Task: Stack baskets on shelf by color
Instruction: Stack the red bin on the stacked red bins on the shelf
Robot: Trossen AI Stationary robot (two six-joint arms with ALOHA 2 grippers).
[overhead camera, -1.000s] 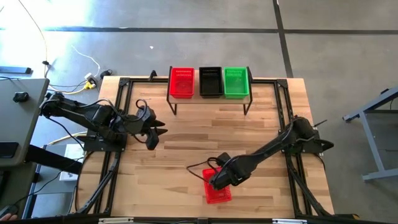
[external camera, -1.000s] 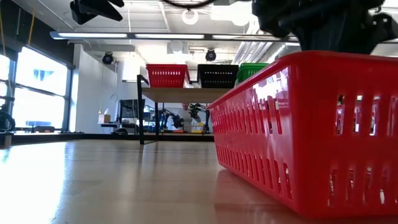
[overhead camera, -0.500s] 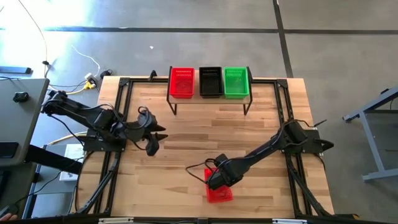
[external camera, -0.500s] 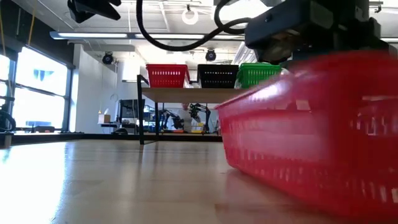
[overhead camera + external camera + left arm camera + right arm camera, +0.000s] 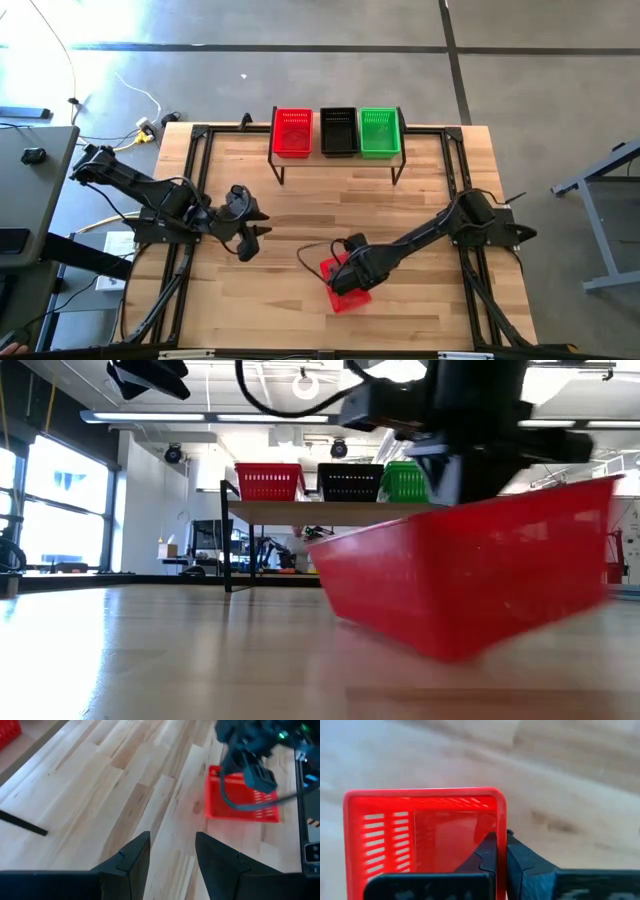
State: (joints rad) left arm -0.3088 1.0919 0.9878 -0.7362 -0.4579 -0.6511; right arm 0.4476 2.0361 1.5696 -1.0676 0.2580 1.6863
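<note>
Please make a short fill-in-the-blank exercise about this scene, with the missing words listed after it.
1. The right gripper has its jaws shut on the rim of a loose ____ basket.
2. On the shelf, the basket in the middle is ____.
3. In the low view, the held basket hangs ____, with one end higher than the other.
4. The left gripper hovers with its jaws ____.

Missing words: red; black; tilted; open
</note>
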